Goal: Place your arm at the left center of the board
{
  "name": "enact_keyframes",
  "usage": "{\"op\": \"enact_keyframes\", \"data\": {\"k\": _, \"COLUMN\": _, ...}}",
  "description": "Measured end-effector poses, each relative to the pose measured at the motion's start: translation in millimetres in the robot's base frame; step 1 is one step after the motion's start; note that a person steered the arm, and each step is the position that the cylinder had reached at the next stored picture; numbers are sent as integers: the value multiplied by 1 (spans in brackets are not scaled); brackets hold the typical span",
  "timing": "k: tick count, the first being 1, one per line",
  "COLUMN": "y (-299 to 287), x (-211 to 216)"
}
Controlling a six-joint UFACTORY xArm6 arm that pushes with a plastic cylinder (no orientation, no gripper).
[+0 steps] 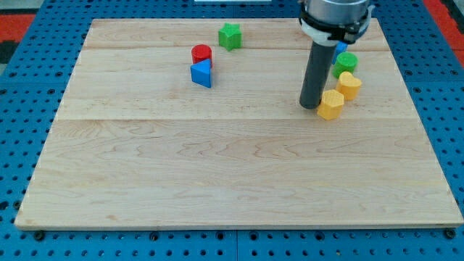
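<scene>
Seven blocks are sitting on the wooden board (217,167). Two are green: a green star-shaped block (230,35) near the view's top centre, and a green round block (346,61) at the view's right. Two are yellow: one yellow block (349,85) just below the green round one, and a second yellow block (331,104) below and to the view's left of it, the two touching or nearly so. Two are blue: a blue triangular block (201,73) at upper left of centre, and a blue block (341,47) peeking out behind the arm, its shape hidden. One red cylinder (201,54) is resting right against the top of the blue triangular block.

My tip (310,107) is standing on the board just to the view's left of the lower yellow block, touching or almost touching it. There is no pincer on this rod, so nothing is being pinched. The left centre of the board is lying well apart from my tip.

The board is made of pale wood planks and is lying on a blue perforated table (22,109), with red showing at the view's upper corners.
</scene>
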State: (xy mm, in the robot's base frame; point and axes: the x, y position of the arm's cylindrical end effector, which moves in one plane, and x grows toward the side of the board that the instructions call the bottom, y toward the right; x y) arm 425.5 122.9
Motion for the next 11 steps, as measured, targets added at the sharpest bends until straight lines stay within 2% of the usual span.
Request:
{"op": "enact_keyframes", "data": {"k": 3, "y": 41, "x": 30}}
{"op": "enact_keyframes", "data": {"k": 4, "y": 18, "x": 56}}
{"op": "enact_keyframes", "data": {"k": 5, "y": -88, "x": 54}}
{"op": "enact_keyframes", "data": {"k": 6, "y": -166, "x": 35}}
{"op": "enact_keyframes", "data": {"k": 8, "y": -329, "x": 25}}
{"op": "enact_keyframes", "data": {"k": 11, "y": -337, "x": 17}}
